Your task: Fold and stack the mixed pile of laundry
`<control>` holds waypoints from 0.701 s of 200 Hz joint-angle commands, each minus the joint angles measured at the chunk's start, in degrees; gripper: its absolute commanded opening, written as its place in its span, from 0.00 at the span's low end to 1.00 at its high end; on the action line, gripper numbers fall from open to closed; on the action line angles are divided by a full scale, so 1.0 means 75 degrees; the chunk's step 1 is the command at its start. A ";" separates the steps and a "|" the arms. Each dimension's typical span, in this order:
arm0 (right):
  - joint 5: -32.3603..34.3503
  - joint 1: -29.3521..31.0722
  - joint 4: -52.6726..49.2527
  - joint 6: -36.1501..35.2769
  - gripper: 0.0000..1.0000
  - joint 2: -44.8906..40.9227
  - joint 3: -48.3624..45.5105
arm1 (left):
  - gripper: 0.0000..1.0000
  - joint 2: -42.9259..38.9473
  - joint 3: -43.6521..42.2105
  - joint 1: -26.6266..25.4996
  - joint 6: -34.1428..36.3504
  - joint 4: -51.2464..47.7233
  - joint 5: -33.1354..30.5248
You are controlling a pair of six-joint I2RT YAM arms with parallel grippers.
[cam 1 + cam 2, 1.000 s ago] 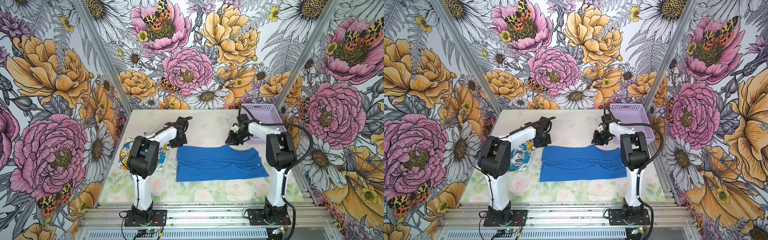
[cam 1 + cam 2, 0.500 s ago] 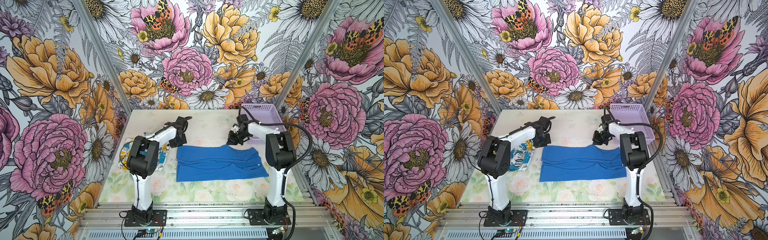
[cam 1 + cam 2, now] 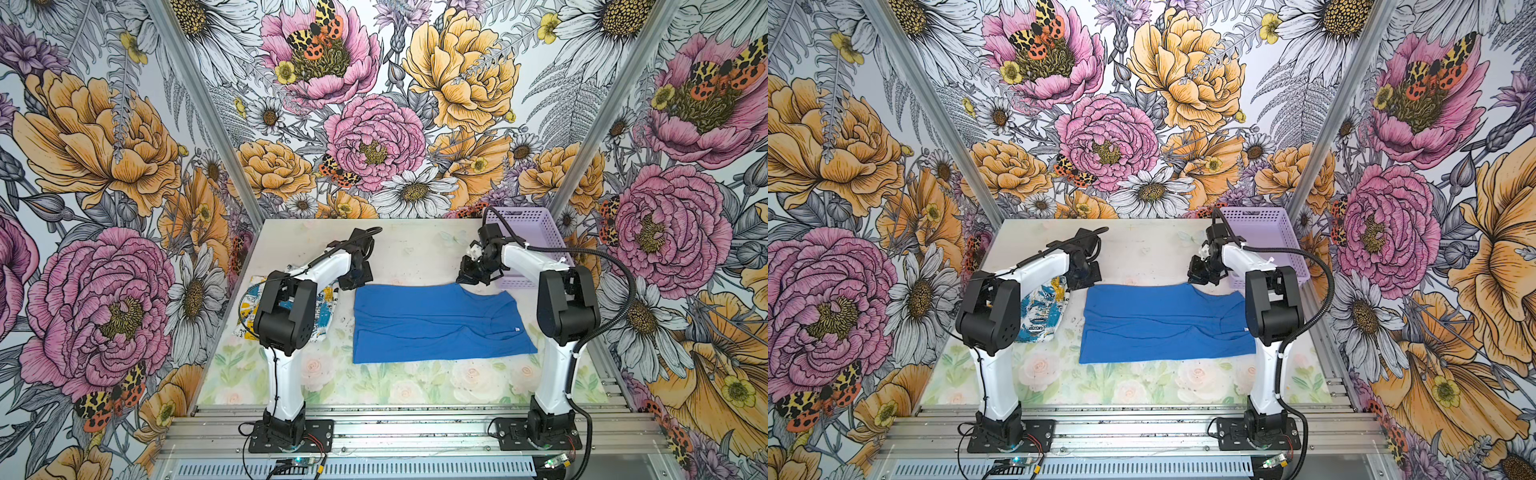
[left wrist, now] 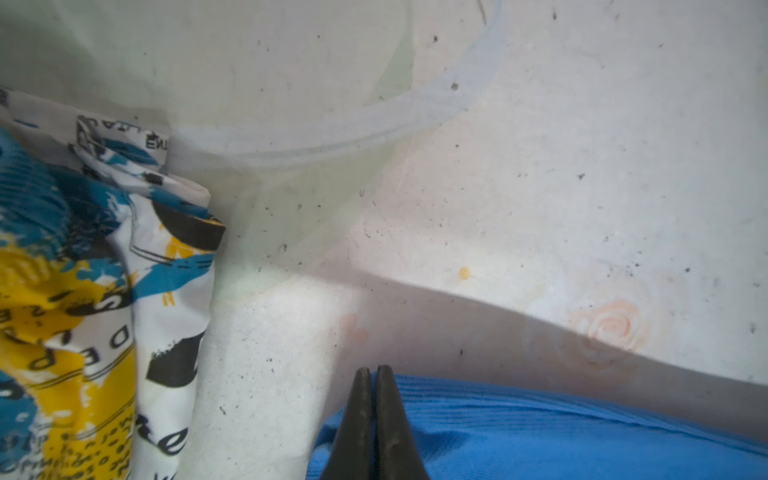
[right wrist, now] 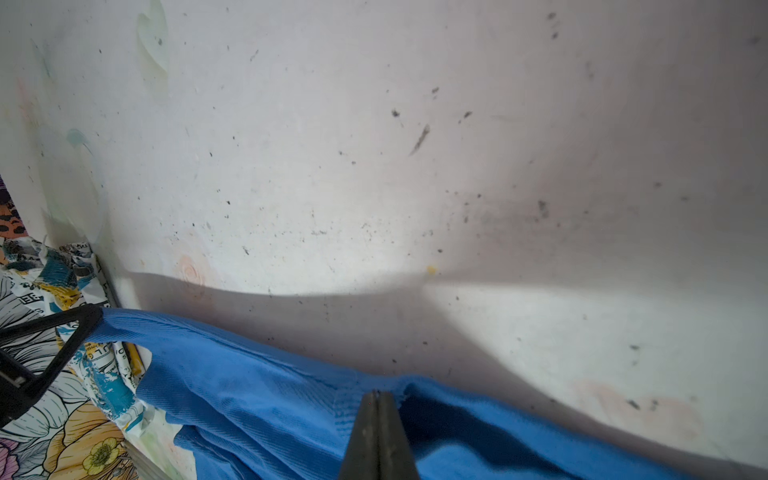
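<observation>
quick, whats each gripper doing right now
left gripper: closed, pinching the far corner of the blue T-shirt
right gripper: closed, pinching the blue T-shirt's far edge

Lavender basket [image 3: 524,217] far right, pale floral table [image 3: 415,245], apparently dirt-flecked, flowered walls [image 3: 374,137]

Bright, even light from above fills both top views, crisp from the flower-patterned walls [image 3: 104,145] to the pale rose-printed tabletop [image 3: 415,253], where shadows are faint. Both wrist views show a broad grey shadow band across the speckled tabletop, beside the raised edge of the royal blue T-shirt [image 5: 249,395]. The white newspaper-print garment with yellow and blue splashes [image 4: 83,311] goes soft near the lens; brightness falls off toward the frames' edges.
</observation>
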 commanded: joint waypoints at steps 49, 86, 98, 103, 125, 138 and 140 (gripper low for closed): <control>0.0201 -0.0204 0.0215 -0.0112 0.00 -0.0401 -0.0092 | 0.00 0.0301 0.0238 0.0173 0.0016 0.0385 0.0067; 0.0070 -0.0158 0.0277 -0.0164 0.00 -0.0508 -0.0198 | 0.00 0.0245 0.0175 0.0123 0.0042 0.0563 0.0169; 0.0038 -0.0166 0.0301 -0.0161 0.00 -0.0599 -0.0296 | 0.00 0.0159 0.0040 0.0102 -0.0005 0.0658 0.0194; 0.0027 -0.0196 0.0307 -0.0137 0.00 -0.0615 -0.0318 | 0.00 0.0124 -0.0039 0.0099 -0.0026 0.0810 0.0309; -0.0076 -0.0333 0.0349 -0.0137 0.00 -0.0471 0.0055 | 0.00 0.0367 0.0356 0.0129 0.0211 0.0971 0.0538; -0.0135 -0.0379 0.0330 -0.0140 0.00 -0.0237 0.0380 | 0.00 0.0622 0.0770 0.0161 0.0313 0.0865 0.0585; -0.0156 -0.0380 0.0326 -0.0126 0.00 -0.0202 0.0418 | 0.00 0.0661 0.0834 0.0166 0.0323 0.0850 0.0590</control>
